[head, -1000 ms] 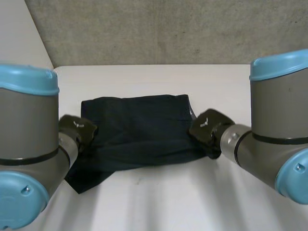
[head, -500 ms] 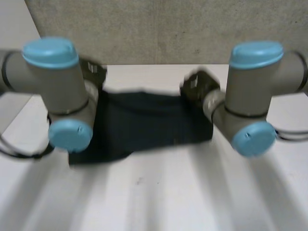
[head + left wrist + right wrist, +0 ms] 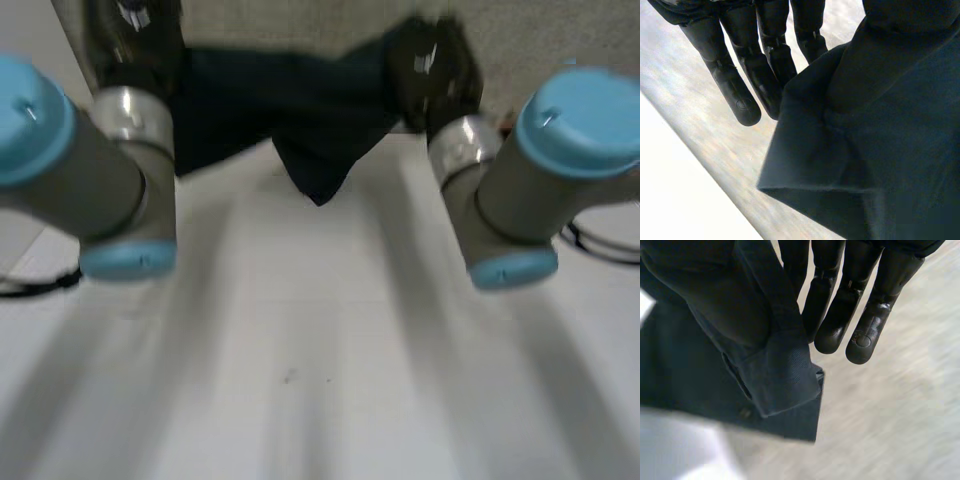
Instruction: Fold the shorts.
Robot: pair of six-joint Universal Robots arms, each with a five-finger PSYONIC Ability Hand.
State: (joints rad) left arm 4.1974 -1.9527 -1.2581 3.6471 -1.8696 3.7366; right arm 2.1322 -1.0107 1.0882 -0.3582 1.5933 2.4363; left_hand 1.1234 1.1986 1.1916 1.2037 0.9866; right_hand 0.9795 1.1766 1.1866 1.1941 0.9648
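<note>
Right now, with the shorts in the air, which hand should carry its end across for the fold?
Left, probably: the left hand holds the shorts near a clean corner; at the right hand the cloth is bunched.
</note>
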